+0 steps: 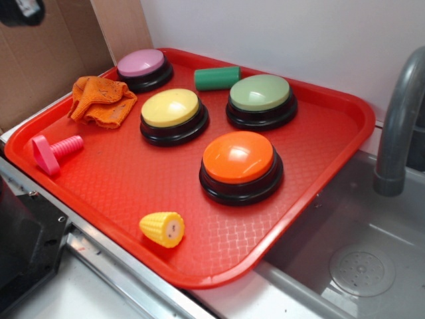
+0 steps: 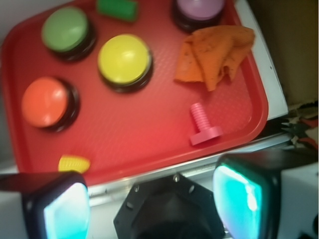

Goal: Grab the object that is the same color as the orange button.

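Your gripper (image 2: pixel 152 199) stands released, its two teal-padded fingers (image 2: pixel 238 194) spread wide at the bottom of the wrist view with nothing between them, off the near edge of the tray. In the exterior view you see only a dark part of the arm at the top left.

What you are after is the small crumpled orange cloth of woven fabric (image 1: pixel 101 100), lying loose on the red plastic tray (image 1: pixel 133 176) near its far left corner. It sits just beside the pink-topped round button on a black base (image 1: pixel 143 68); whether the two touch you cannot tell. The yellow-topped round button (image 1: pixel 172 114) lies near the cloth, apart from it. A pink plastic toy screw (image 1: pixel 54 151) lies on its side nearer you than the cloth, close to the tray's left rim.

Your colour match, the large round button with a glossy orange dome and black base (image 1: pixel 240 166), sits toward the middle-right of the tray, well apart from the cloth. Behind it stands the pale green-topped button (image 1: pixel 261 100), and a green plastic cylinder (image 1: pixel 217 78) lies on its side near the back rim. A yellow toy corn (image 1: pixel 163 229) rests near the front rim. A grey faucet (image 1: pixel 398 119) rises over the sink (image 1: pixel 358 259) to the tray's right.
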You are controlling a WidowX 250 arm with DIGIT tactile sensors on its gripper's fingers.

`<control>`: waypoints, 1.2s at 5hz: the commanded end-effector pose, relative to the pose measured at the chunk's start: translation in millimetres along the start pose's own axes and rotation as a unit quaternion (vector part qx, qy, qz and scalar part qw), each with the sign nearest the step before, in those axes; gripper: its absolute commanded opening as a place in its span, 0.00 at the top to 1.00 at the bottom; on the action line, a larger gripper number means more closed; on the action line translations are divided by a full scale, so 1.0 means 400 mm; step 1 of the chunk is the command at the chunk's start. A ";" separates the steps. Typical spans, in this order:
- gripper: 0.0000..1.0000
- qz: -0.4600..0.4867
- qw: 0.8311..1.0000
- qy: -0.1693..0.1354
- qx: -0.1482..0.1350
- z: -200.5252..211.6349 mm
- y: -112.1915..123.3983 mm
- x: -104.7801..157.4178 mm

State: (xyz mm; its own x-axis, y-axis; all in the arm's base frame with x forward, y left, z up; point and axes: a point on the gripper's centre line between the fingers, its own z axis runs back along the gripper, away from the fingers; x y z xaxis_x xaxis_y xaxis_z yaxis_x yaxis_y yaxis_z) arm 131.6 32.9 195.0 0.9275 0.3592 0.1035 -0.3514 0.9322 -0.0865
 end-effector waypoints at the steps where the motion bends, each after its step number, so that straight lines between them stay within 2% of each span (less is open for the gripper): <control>1: 0.00 0.203 0.976 -0.074 0.038 -0.122 0.162 0.092; 2: 0.00 0.262 0.960 -0.072 0.070 -0.192 0.209 0.131; 3: 0.00 0.312 0.943 -0.092 0.072 -0.258 0.233 0.176; 4: 0.00 0.349 0.928 -0.112 0.061 -0.320 0.251 0.218; 5: 0.00 0.353 0.926 -0.116 0.064 -0.372 0.259 0.245; 6: 0.00 0.330 0.935 -0.118 0.046 -0.409 0.267 0.258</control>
State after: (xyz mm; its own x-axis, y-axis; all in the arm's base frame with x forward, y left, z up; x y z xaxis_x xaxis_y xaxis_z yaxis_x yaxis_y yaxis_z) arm 213.4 151.5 23.3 0.4598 0.8575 0.2309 -0.8658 0.4907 -0.0983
